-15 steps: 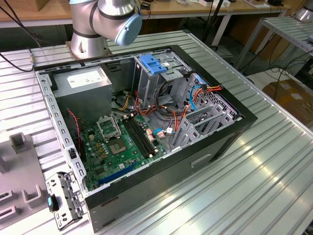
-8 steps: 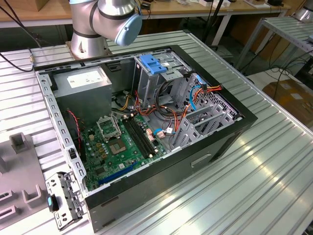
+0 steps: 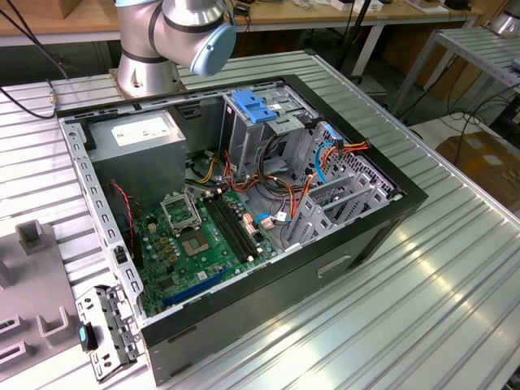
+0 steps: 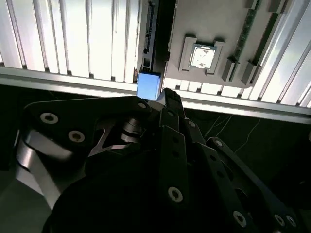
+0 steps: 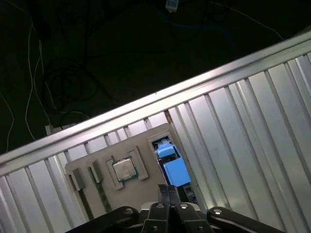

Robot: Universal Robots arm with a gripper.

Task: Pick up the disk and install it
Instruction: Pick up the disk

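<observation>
The claw [image 5: 168, 188] hangs with its fingers pressed narrowly together, nothing between them, just beside the disk [image 5: 173, 170]. The disk stands on edge in a slot at the rim of a grey fixture plate [image 5: 146, 138] (mostly its blue carrier shows). A processor chip [image 5: 125, 169] sits in a square pocket of the same plate, which lies on the ribbed worktop [image 5: 243, 111]. In the exterior view an open computer case [image 3: 244, 325] holds a motherboard [image 3: 199, 240], a grey power supply [image 3: 134, 138], loose cables [image 3: 325, 154] and a blue bracket [image 3: 256, 108] on its drive cage.
</observation>
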